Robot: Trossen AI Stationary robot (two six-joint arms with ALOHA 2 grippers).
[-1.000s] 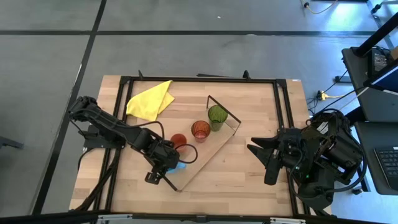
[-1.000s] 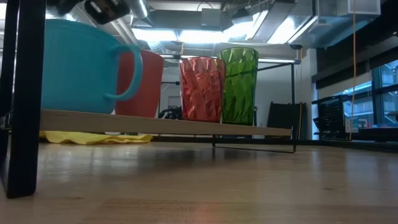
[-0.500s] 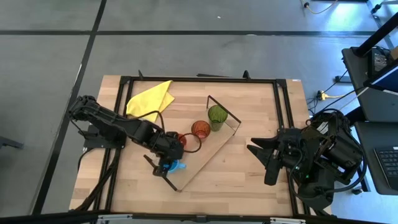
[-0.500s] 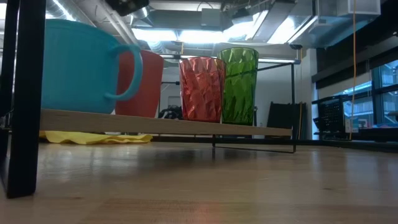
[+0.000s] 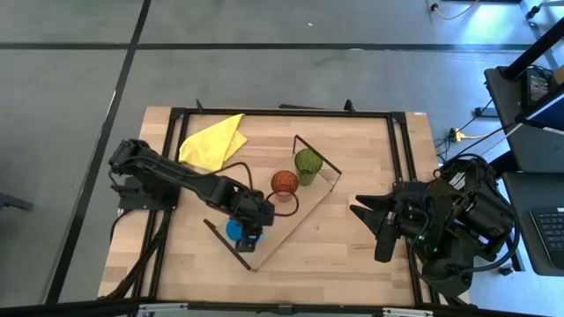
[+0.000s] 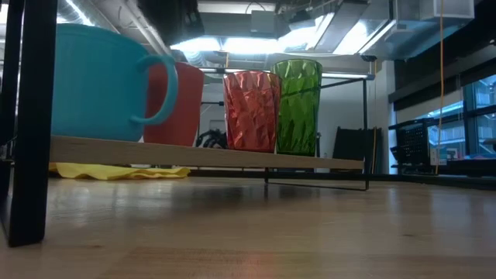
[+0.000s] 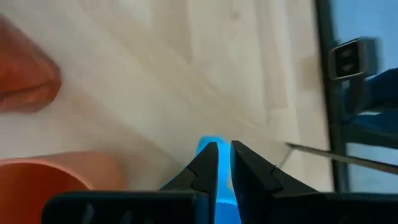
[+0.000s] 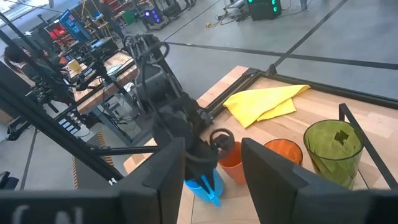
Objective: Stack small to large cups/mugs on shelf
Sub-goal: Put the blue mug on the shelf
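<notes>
The shelf (image 5: 300, 211) lies slantwise on the table. On it stand, in a row, the light blue mug (image 5: 233, 231), the short orange-red cup (image 6: 182, 101), the orange-red tumbler (image 5: 284, 183) and the green tumbler (image 5: 307, 164). Each rests on its base, as the low view shows. My left gripper (image 5: 251, 222) is shut and hovers above the shelf beside the mug. The mug's handle (image 7: 208, 144) shows just past its fingertips (image 7: 224, 163). My left arm hides the short cup in the high view. My right gripper (image 5: 374, 227) is open and empty, right of the shelf.
A yellow cloth (image 5: 213, 141) lies at the table's far left, behind the shelf. Black wire frames (image 5: 317, 151) stand at the shelf's ends. A black rail frame (image 5: 401, 158) rims the table. Bare tabletop lies between the shelf and my right gripper.
My left gripper has moved from over the mug toward the table's right and far edges, along the shelf, and has turned. The mug and the other vessels have stayed where they were.
</notes>
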